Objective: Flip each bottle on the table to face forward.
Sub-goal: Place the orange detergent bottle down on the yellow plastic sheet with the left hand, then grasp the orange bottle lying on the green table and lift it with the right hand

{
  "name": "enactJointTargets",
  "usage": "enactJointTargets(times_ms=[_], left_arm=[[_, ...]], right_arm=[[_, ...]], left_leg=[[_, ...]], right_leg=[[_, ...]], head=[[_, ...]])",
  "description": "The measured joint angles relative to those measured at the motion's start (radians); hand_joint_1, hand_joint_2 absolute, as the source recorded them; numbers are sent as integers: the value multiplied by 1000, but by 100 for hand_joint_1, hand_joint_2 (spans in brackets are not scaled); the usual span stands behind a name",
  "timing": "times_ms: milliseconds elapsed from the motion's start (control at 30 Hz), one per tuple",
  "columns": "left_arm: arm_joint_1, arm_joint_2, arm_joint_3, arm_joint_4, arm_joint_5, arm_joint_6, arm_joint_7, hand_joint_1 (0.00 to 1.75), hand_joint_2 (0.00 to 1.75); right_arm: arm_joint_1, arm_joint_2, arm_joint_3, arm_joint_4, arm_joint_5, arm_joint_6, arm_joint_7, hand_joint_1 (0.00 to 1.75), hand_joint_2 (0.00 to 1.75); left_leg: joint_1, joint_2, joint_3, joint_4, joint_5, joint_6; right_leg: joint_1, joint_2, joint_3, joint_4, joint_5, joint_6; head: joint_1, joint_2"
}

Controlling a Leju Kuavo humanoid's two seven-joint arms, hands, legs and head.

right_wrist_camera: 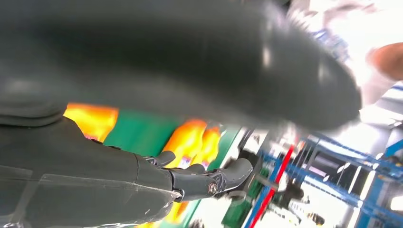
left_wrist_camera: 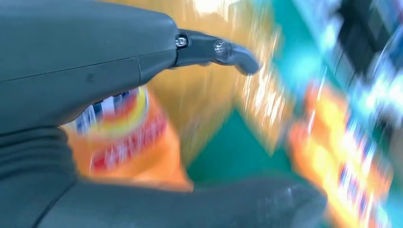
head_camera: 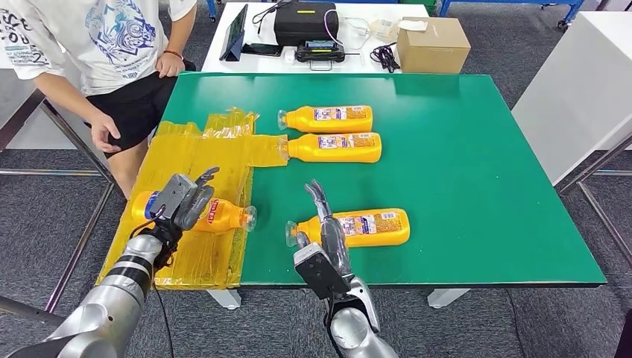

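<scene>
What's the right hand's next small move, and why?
Probably lower the right robot hand to the nearest bottle on the green table. It is high above the bottle with fingers apart, gripping nothing, while the left robot hand hovers open over the bottle on the yellow tape.

The labels on the orange bottles (head_camera: 332,118) are too small or blurred to read.

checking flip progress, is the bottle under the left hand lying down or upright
Lying down. The orange bottle lies on its side on the yellow taped area, cap end toward the table's middle, red label up, with the left hand over it.
</scene>
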Motion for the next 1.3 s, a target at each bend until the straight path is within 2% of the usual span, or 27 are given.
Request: enactJointTargets(times_ms=[100, 167, 233, 433, 667, 1000, 1300], left_arm=[[50, -28, -15, -71, 49, 268, -89, 0, 175], [79, -40, -29, -121, 81, 389, -130, 0, 175], [107, -46, -44, -166, 109, 464, -160, 0, 175], [179, -49, -83, -275, 159, 601, -175, 0, 175], [219, -49, -159, -345, 177, 674, -175, 0, 175], [229, -46, -229, -363, 188, 681, -175, 0, 175], [221, -45, -273, -352, 209, 669, -175, 0, 175]], right_arm=[[-26, -12, 0, 26, 132, -18, 111, 0, 175], [-55, -35, 0, 57, 236, -3, 207, 0, 175], [-86, -66, -2, 84, 312, 25, 280, 0, 175], [-155, -156, -20, 119, 418, 106, 388, 0, 175], [-195, -212, -38, 139, 431, 167, 420, 0, 175], [-225, -267, -49, 186, 351, 283, 425, 0, 175], [-251, -325, -48, 230, 224, 404, 354, 0, 175]], left_leg=[[0, 2, -4, 0, 1, 0], [0, 2, -5, 0, 1, 1], [0, 2, -6, 0, 1, 1], [-1, 2, -10, 1, 1, 1], [0, 2, -11, 1, 1, 1], [0, 2, -12, 1, 1, 1], [0, 2, -12, 1, 1, 1]], right_leg=[[0, 0, -4, 0, 1, -1], [0, 1, -4, 0, 1, -1], [0, 1, -5, 0, 1, -1], [0, 1, -9, 0, 2, 0], [0, 1, -11, 0, 2, 0], [0, 1, -12, 0, 2, 0], [0, 1, -12, 0, 2, 0]], head=[[0, 0], [0, 0], [0, 0], [0, 0], [0, 0], [0, 0], [0, 0]])
